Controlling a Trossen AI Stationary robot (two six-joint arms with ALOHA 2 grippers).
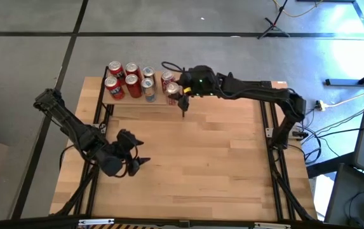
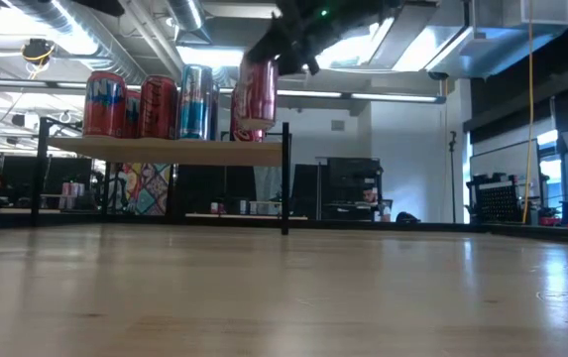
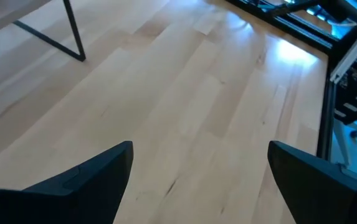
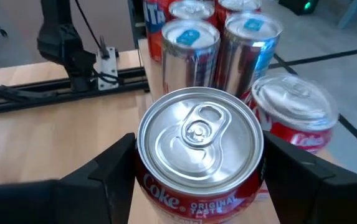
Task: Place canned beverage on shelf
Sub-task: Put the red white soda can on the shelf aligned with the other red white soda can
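The shelf (image 2: 165,149), a small light-wood board on black posts, stands at the table's far edge, left of centre, and also shows in the high view (image 1: 137,105). Several red and silver-blue cans (image 1: 131,76) stand on it. My right gripper (image 1: 176,94) is shut on a red Coke can (image 4: 197,134) at the shelf's right end; the can also shows in the low view (image 2: 257,94). My left gripper (image 1: 137,162) waits open and empty over the table's near left part, its fingers wide apart in the left wrist view (image 3: 200,168). My right gripper pinches the Coke can between its two fingers, one finger (image 4: 113,174) on each side of the can's wall (image 4: 159,186) near the top rim. The fingers slant down from above and from the table's right. The can is upright, its bottom a little above the shelf board.
Two silver-blue cans (image 4: 190,43) and another red Coke can (image 4: 293,112) stand close beside the held can. The bare tabletop (image 1: 220,159) stretches in front of the shelf. The black table frame (image 1: 270,127) runs along the right edge.
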